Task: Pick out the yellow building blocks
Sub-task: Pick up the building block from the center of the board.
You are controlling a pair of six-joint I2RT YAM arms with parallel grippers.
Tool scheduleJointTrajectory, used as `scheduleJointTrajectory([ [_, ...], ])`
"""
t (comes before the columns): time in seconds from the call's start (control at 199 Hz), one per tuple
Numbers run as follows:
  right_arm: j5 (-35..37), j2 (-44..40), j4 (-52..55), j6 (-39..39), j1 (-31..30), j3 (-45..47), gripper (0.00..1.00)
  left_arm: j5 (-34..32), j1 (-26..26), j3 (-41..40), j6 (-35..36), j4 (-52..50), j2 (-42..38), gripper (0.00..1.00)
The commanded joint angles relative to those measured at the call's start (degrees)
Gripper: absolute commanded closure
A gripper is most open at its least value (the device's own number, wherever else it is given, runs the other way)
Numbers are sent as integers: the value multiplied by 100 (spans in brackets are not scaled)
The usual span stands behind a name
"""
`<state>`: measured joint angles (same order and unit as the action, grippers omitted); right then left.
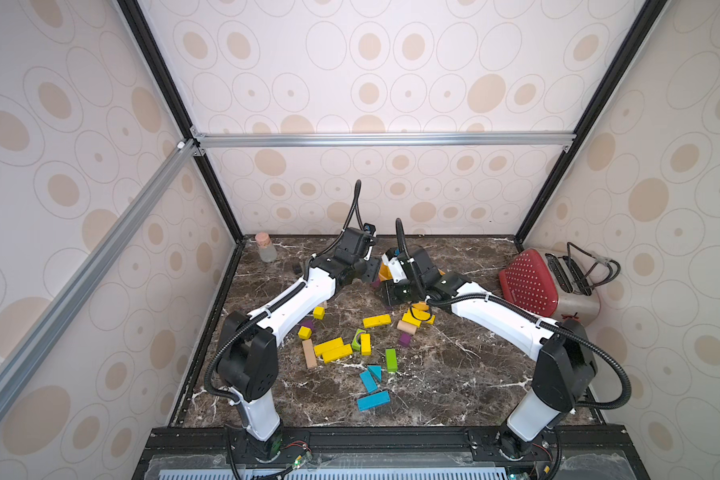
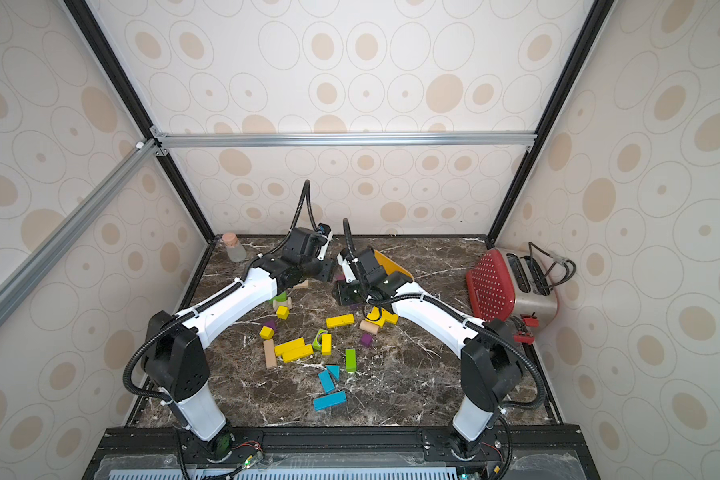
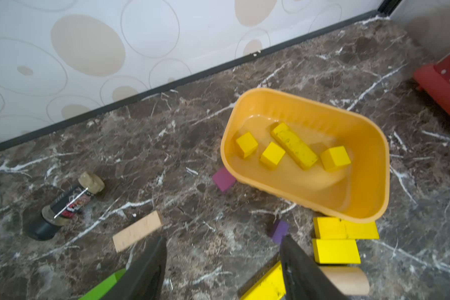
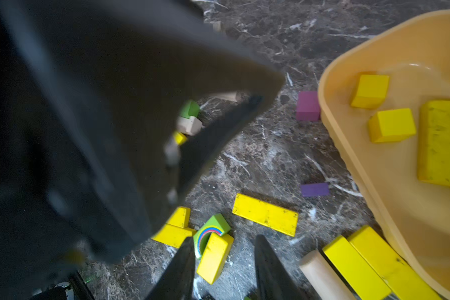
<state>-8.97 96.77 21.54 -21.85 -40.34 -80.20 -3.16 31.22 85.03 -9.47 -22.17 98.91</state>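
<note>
Blocks (image 3: 294, 149), matte lemon-yellow, scuffed

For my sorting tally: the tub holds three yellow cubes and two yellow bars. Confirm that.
Not quite: the bar count is off. The tub holds three yellow cubes and one yellow bar, not two. The left wrist view looks into the tub and shows all four blocks.

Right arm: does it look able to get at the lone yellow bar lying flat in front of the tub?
Likely yes. The yellow bar lies flat with bare table all round it, and the right gripper hangs open and empty close by. The left gripper beside it might crowd the approach.
</note>
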Motion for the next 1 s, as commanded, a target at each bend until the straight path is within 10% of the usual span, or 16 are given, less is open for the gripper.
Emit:
scheduleJointTrajectory([
  [0.0,123,185,26,-72,-208,-261,60,-25,-264,-328,-168,-118,-492,32],
  [1.0,-592,3015,520,-212,-1113,-3189,60,-170,-2161,-3319,-248,-1107,-3792,30],
])
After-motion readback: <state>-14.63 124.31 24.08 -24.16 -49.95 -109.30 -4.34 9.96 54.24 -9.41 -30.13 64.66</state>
